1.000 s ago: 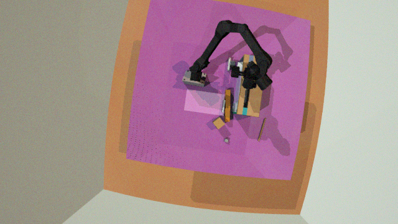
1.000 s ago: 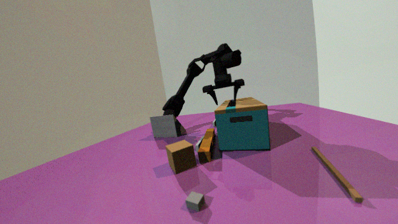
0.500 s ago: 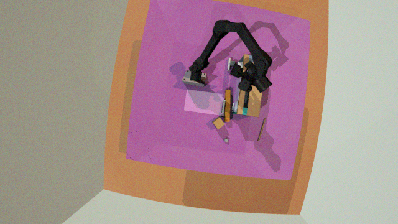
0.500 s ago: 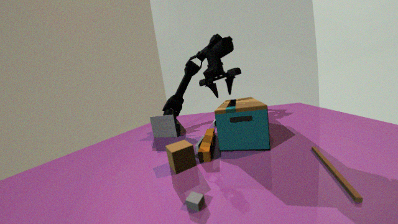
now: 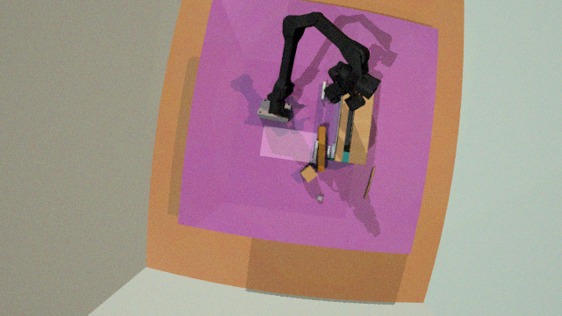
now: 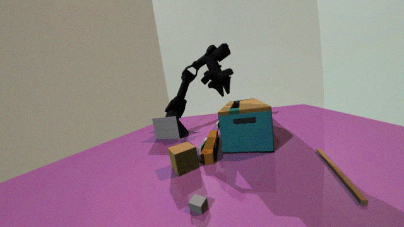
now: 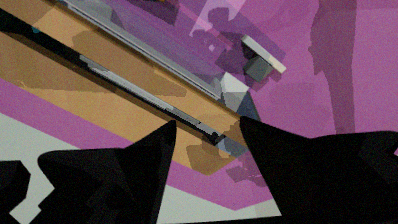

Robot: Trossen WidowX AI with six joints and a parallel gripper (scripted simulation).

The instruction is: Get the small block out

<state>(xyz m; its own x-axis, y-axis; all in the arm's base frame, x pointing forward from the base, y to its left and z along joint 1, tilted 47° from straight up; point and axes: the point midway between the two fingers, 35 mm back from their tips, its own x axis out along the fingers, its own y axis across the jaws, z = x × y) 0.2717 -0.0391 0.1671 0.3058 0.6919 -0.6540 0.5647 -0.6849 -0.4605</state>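
the gripper (image 5: 344, 99) (image 6: 225, 94) (image 7: 208, 122) hangs above the box (image 5: 364, 132) (image 6: 247, 135) (image 7: 110, 110), pointing downward, its two fingers apart with nothing seen between the tips. the black arm (image 5: 287, 57) (image 6: 183, 91) bends up and over to reach there.

the box stands upright on the pink surface (image 5: 228, 175) (image 6: 110, 189) (image 7: 300, 105), with tan boards on top, a long dark slot running between them and a teal end wall. where the task's block is, i can't tell for sure: through the slot and the clear front no block can be picked out with certainty.

a small white panel (image 5: 324, 90) (image 7: 265, 54) stands on the surface near the box's clear-fronted side, toward the end under the gripper. near the other end, an orange bar (image 5: 321, 149) (image 6: 209, 148) lies alongside the box, apart from it. a tan cube (image 5: 309, 173) (image 6: 184, 159) sits just beside the bar, and a small grey cube (image 5: 320, 198) (image 6: 198, 203) rests farther out. on the opposite side of the box, a thin wooden stick (image 5: 370, 182) (image 6: 342, 176) lies on the surface, well apart from both cubes.
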